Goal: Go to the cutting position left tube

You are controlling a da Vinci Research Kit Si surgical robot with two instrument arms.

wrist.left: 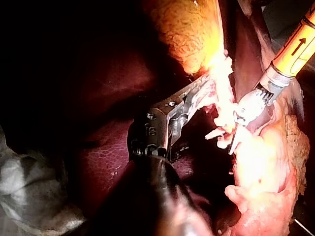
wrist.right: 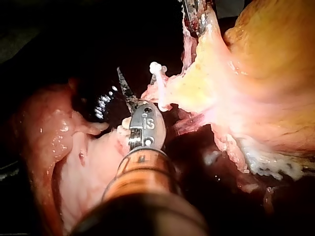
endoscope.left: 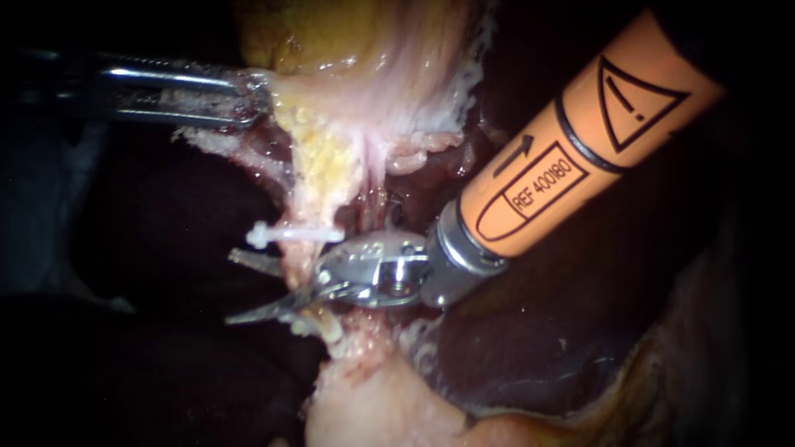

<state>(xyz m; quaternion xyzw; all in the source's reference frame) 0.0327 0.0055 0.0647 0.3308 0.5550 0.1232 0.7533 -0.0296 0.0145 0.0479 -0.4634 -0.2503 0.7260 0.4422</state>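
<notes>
A pale tube [endoscope.left: 319, 178] runs down from the yellowish gallbladder [endoscope.left: 331, 41], with a white clip [endoscope.left: 294, 234] across it. Just below the clip my right instrument [endoscope.left: 230, 287], on an orange shaft, holds its two thin blades open, one on each side of the tube. The same blades [wrist.left: 231, 140] show beside the clip [wrist.left: 216, 132] in the left wrist view. In the right wrist view one blade [wrist.right: 125, 88] points past the clip [wrist.right: 158, 86]. My left instrument [endoscope.left: 248, 99] is shut on the pale edge of the gallbladder and holds it up; its grip [wrist.left: 202, 93] shows again in its own view.
A second pinkish strand [endoscope.left: 377, 178] runs just right of the clipped tube. Dark liver [endoscope.left: 580, 331] lies under and to the right of the orange shaft. Pale fatty tissue [endoscope.left: 373, 406] bulges below the blades.
</notes>
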